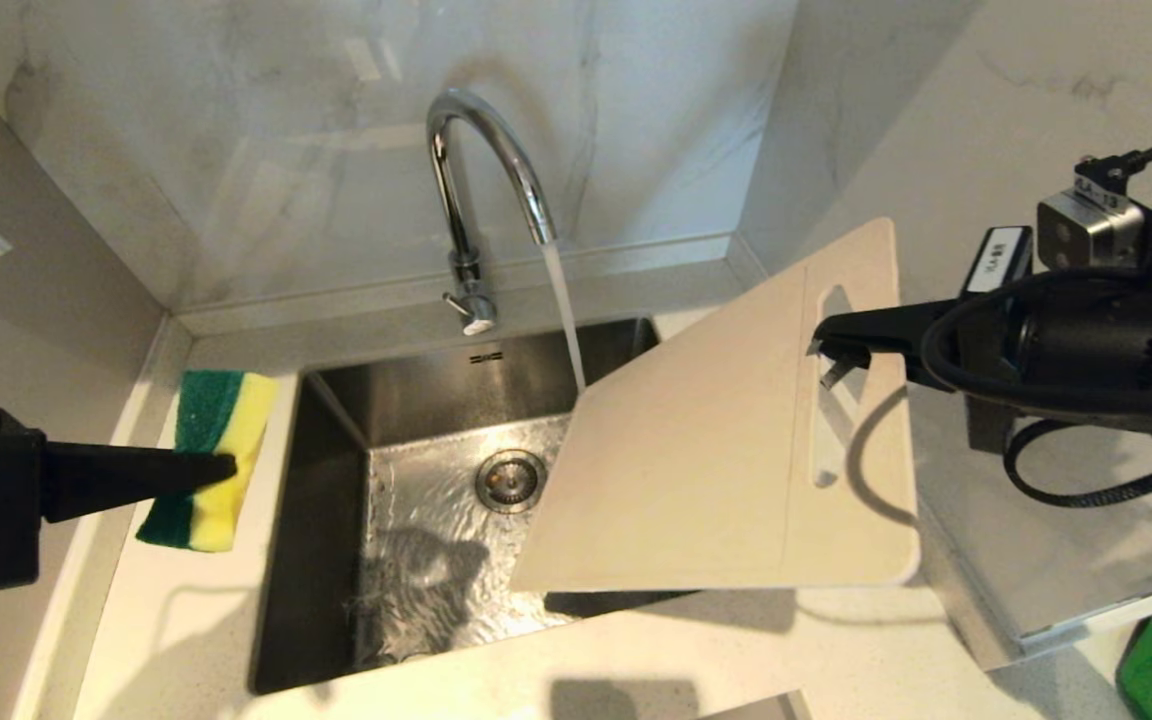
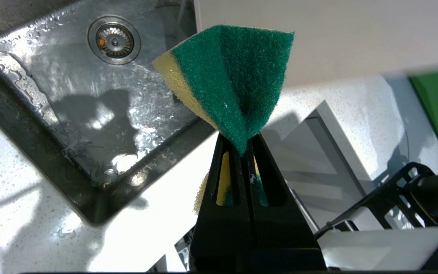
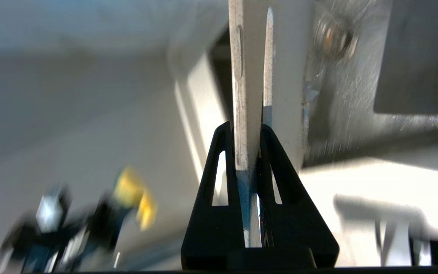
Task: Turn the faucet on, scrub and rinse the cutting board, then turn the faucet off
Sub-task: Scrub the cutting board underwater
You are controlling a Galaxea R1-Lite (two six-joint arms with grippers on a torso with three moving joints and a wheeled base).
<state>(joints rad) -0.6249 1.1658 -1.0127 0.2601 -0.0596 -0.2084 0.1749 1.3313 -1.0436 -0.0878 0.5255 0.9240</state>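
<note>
Cutting board (image 1: 726,450) in right gripper (image 1: 831,345), tilted over wet steel sink (image 1: 336,420); sponge (image 1: 211,455) in left gripper (image 1: 221,468).

Cream-white cutting board (image 1: 696,480), green-and-yellow sponge (image 1: 208,450), shiny chrome faucet (image 1: 476,170), black hands

1. Left pincer (image 1: 221,468): matte black, tapered wedge fingers with slotted cut-outs.
2. Right pincer (image 1: 826,335): the same black build.
3. Silver camera block (image 1: 1096,228) with a white label above the right wrist.
4. Black cables (image 1: 1066,495) loop there.
</note>
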